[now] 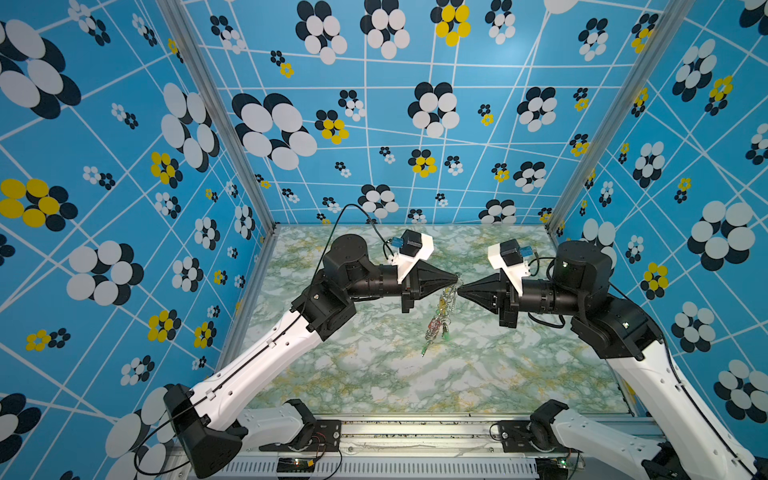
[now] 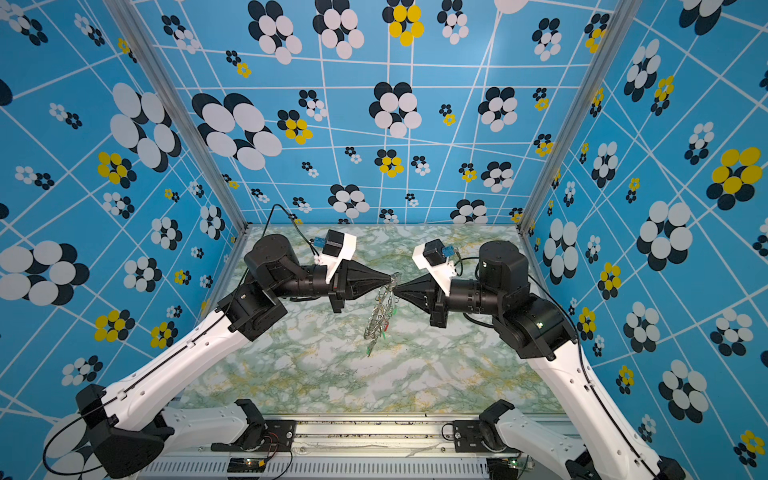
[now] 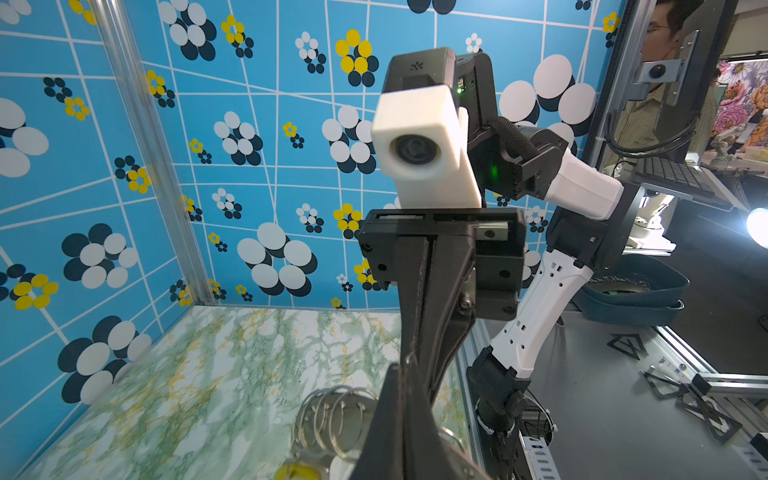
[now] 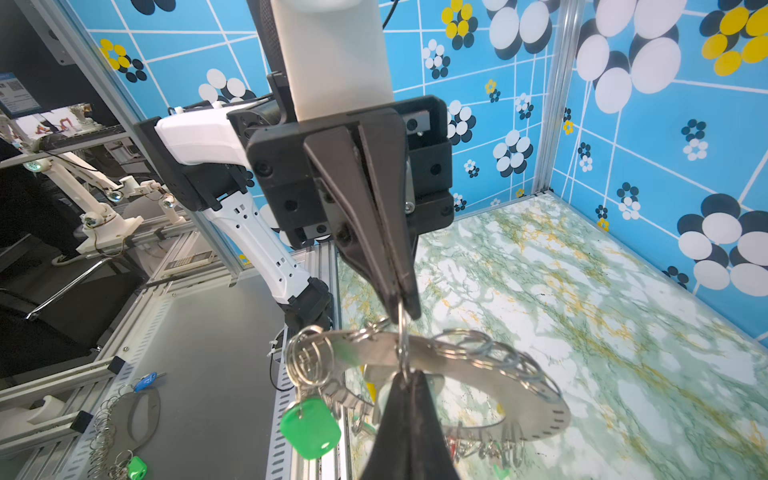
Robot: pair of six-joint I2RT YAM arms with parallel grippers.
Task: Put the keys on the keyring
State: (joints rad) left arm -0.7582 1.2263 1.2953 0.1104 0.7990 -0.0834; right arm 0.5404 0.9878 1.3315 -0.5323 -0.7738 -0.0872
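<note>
Both grippers meet tip to tip above the middle of the table in both top views, and the keyring (image 1: 445, 303) (image 2: 379, 313) hangs between them. It is a flat grey disc (image 4: 490, 374) fringed with wire loops (image 3: 332, 415). My left gripper (image 1: 456, 277) (image 4: 401, 305) is shut on one thin loop at the disc's rim. My right gripper (image 1: 460, 289) (image 4: 409, 376) is shut a little lower, from the opposite side. Keys dangle from the ring: a green-tagged one (image 4: 309, 428), red-tagged ones (image 4: 457, 444) and a yellow tag (image 3: 297, 471).
The green marbled table (image 1: 374, 374) lies below, closed in by blue patterned walls on three sides. Outside the cell, a second ring with loops and tags (image 4: 129, 415) lies on a grey bench. A dark blue tub (image 3: 636, 291) stands there too.
</note>
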